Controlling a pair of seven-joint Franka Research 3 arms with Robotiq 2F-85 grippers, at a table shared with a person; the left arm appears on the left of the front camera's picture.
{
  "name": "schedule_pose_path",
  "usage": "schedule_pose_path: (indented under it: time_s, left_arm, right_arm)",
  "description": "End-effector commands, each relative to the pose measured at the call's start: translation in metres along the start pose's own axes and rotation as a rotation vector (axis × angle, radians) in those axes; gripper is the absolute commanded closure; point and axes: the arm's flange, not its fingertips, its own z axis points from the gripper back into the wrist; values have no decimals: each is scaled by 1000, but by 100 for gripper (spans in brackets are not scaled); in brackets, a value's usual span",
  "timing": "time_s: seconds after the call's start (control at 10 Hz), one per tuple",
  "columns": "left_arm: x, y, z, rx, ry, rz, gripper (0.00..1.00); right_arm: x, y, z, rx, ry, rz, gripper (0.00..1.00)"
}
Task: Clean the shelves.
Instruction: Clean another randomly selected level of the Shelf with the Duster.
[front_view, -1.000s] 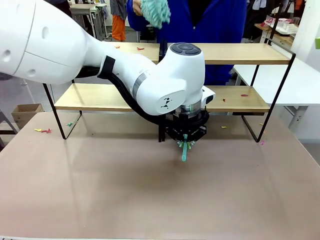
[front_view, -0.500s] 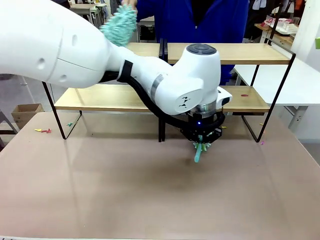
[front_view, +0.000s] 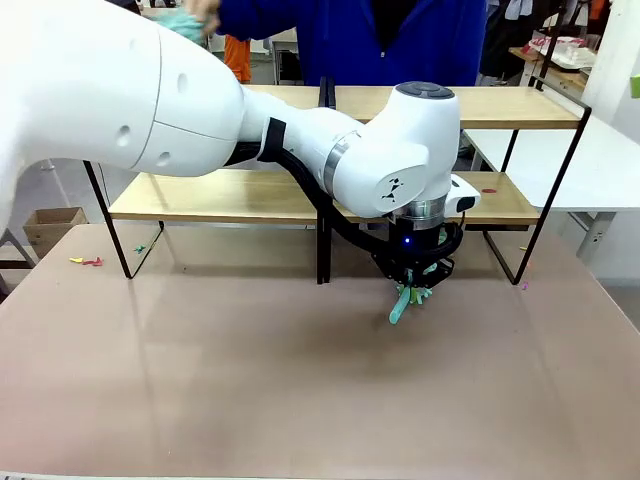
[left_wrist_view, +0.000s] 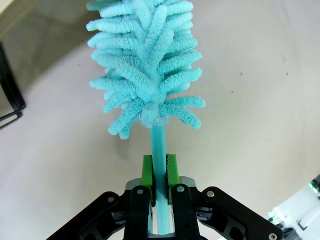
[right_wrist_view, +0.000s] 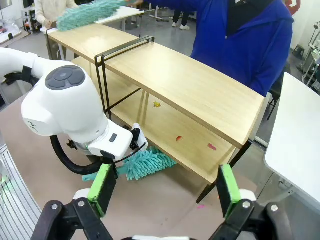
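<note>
- Where your left arm crosses right of centre, the left gripper (left_wrist_view: 160, 172) is clamped tight on the thin handle of the teal duster (left_wrist_view: 150, 65), green pads (left_wrist_view: 147, 167) on either side.
- It points down at the table (front_view: 200, 380), just near-side of the shelves (front_view: 200, 195), right of their centre upright.
- Duster head lies by the lower board's near edge.
- Right gripper (right_wrist_view: 166, 186): jaws wide apart, holding nothing.
- Shelves span the table's far side, with red scraps (right_wrist_view: 179, 138) on the lower board.
- Person in blue (right_wrist_view: 240, 40) stands behind, holding a second duster (right_wrist_view: 90, 12) near the top board's left end.
</note>
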Motion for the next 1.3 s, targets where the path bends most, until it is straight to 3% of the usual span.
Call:
schedule_pose_path:
  time_s: [0.0,0.5,0.8,1.2]
  left_arm:
    - [8,-7,-1,15,44,-87,87]
    - [3,-4,8,34,91,-308,87]
    - [-10,10,6,35,218,-486,87]
    - [-51,17,20,-137,262,-689,87]
  right_arm:
    - [0,0,1,-1,-1,4,0]
    - [0,0,1,-1,-1,4,0]
    - [0,0,1,-1,-1,4,0]
    - [0,0,1,-1,-1,4,0]
